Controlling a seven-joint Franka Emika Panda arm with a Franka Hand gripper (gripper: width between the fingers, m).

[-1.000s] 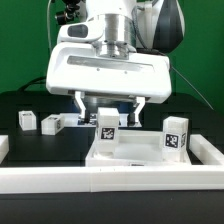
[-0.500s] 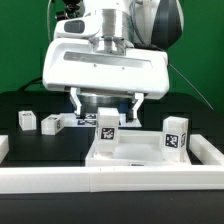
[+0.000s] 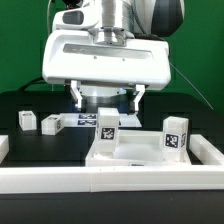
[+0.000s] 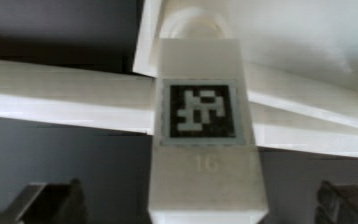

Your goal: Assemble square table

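Here the gripper hangs open and empty above the leg, which stands upright on the slab.

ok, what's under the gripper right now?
A tagged leg stands upright on the slab, right below the open gripper and clear of it. The leg's own body covers its joint with the slab, so seating can't be judged.
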